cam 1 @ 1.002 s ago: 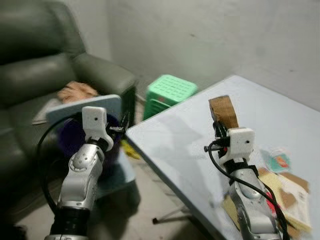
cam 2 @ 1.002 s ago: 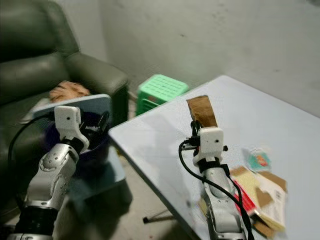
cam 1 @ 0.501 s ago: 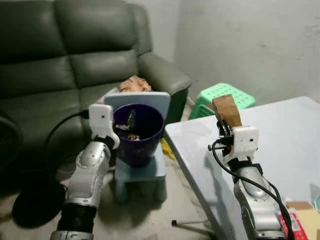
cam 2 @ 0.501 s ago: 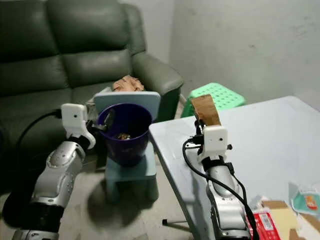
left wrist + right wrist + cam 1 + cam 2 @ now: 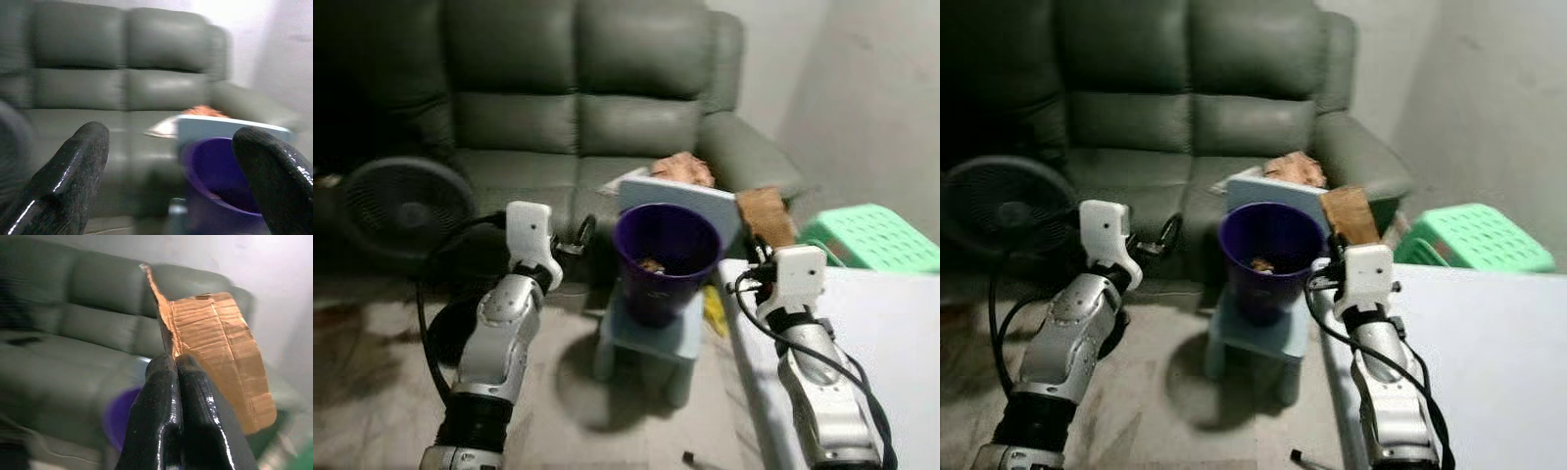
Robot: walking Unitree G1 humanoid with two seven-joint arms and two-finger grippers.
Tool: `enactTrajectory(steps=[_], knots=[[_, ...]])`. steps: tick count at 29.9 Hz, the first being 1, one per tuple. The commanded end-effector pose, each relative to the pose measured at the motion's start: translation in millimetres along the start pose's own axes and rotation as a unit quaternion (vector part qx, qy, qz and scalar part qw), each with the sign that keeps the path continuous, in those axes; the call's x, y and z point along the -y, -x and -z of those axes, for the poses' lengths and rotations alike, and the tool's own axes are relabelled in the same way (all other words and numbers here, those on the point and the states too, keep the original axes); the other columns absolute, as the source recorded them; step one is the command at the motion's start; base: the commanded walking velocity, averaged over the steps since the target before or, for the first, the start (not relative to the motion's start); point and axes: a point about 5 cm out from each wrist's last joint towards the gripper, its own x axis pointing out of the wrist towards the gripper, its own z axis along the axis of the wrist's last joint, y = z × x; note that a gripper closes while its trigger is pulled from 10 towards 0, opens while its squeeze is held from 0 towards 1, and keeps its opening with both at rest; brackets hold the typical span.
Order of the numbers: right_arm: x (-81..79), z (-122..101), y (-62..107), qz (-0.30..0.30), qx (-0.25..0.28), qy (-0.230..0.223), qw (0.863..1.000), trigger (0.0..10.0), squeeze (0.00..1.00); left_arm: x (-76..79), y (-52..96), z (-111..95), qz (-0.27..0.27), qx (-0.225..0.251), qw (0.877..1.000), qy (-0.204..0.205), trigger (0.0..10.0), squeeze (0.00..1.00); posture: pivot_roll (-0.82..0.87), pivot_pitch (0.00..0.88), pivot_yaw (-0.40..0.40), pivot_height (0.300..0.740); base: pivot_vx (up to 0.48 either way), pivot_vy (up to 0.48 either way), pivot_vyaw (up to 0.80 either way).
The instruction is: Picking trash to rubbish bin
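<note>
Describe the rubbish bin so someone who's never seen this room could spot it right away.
Find the dark green sofa. In front of its right end stands a small pale blue stool, and the bin sits on top. It is the only deep purple bucket, open-topped, with scraps inside.

dark green leather sofa (image 5: 578, 88), black fan (image 5: 401, 201) beside it, green plastic stool (image 5: 1474, 238), pale wall (image 5: 1498, 98).
</note>
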Motion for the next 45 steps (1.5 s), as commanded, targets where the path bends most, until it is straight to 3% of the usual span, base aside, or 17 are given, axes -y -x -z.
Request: enactTrajectory(steps=[1,16,45], knots=[[10.3,0.4,2.7,0.012,-0.003,0.002,1.000,10.0,0.00,10.1,-2.9,-2.7,0.013,0.005,1.000,0.002,10.0,0.00,0.01,0.000,-0.093,0.740,0.000,0.000,0.46],[10.1,-3.7,0.7,0.001,0.007,-0.021,1.000,10.0,0.00,10.6,-2.2,-2.0,0.018,0.009,1.000,0.022,10.0,0.00,0.01,0.000,-0.103,0.740,0.033,0.000,0.00],[6.1,-5.9,2.0,-0.010,0.013,-0.036,0.999,10.0,0.00,12.9,-3.7,-3.3,0.025,0.007,0.999,0.023,10.0,0.00,0.01,0.000,-0.101,0.740,0.401,0.000,0.00]])
